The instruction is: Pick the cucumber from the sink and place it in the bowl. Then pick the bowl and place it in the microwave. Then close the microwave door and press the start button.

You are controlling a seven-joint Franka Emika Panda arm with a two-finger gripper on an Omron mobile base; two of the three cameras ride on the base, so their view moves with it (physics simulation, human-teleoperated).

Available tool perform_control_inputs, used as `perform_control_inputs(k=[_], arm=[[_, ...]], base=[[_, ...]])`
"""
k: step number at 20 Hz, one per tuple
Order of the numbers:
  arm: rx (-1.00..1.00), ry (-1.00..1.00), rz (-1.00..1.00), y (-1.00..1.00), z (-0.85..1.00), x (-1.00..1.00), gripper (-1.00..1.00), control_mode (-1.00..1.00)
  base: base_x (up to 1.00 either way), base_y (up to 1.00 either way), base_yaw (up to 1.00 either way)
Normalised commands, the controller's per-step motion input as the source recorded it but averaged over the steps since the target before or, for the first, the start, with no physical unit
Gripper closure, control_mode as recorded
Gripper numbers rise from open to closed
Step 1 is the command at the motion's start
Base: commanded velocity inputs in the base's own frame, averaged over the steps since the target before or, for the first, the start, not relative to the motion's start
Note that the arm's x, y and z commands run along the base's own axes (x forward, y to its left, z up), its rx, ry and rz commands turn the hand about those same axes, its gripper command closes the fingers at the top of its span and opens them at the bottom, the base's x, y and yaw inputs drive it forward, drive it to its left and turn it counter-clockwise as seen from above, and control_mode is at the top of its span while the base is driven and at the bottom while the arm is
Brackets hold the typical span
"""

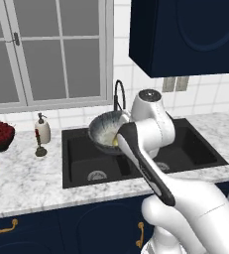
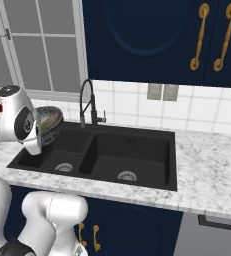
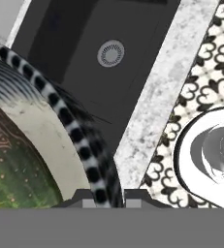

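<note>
left base view: the wide round bowl with the grey-blue streaked outside and pale speckled inside point(image 1: 105, 130) is seen lifted clear of the black double-basin sink point(image 1: 86, 158), hanging above the left basin and tipped so that its open side faces up and toward the camera. it is held at its near rim by the white arm's two-finger gripper point(image 1: 118, 140), which is largely hidden there behind the arm's own links. a small yellowish patch sits at the rim just beside the wrist and is probably the small stubby yellowish-green cucumber point(image 1: 115, 142), lying low inside where the tilt would roll it; this cannot be confirmed. in the hand view the rim's black-and-white checked edge point(image 3: 79, 140) is seen running straight down into the narrow slot between the two dark finger tips, so the jaws are judged to be pinched nearly together on the bowl wall, one tip inside and one outside. a rim pinch is the grip such a wide bowl allows, which would explain why it hangs tilted from one side. in the right base view the bowl is shown edge-on beside the tall black arched faucet point(image 2: 87, 102), apart from it, with both basins below bare down to their round silver drains. the carrying step toward the microwave is judged to be in hand; with the load off-centre, slipping or spilling is the risk to be watched.
</note>
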Motion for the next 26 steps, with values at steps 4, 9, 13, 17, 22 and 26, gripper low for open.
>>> perform_control_inputs(k=[4, 9, 13, 17, 22, 26], arm=[[0.1, -0.04, -0.28, -0.98, 0.59, -0.45, 1.0, -1.0], [0.06, 0.09, -0.25, -0.93, 0.6, -0.45, 1.0, -1.0], [0.02, 0.19, -0.19, -0.73, 0.4, -0.4, 1.0, -1.0], [0.1, -0.01, -0.01, -0.29, 0.02, -0.17, 1.0, -1.0], [0.03, -0.25, 0.0, -0.01, 0.0, 0.0, 1.0, -1.0], [0.06, -0.12, 0.0, -0.02, 0.08, -0.35, 1.0, -1.0]], base=[[0.0, 0.0, 0.0], [0.0, 0.0, 0.0], [0.0, 0.0, 0.0], [0.0, 0.0, 0.0], [0.0, 0.0, 0.0], [0.0, 0.0, 0.0]])
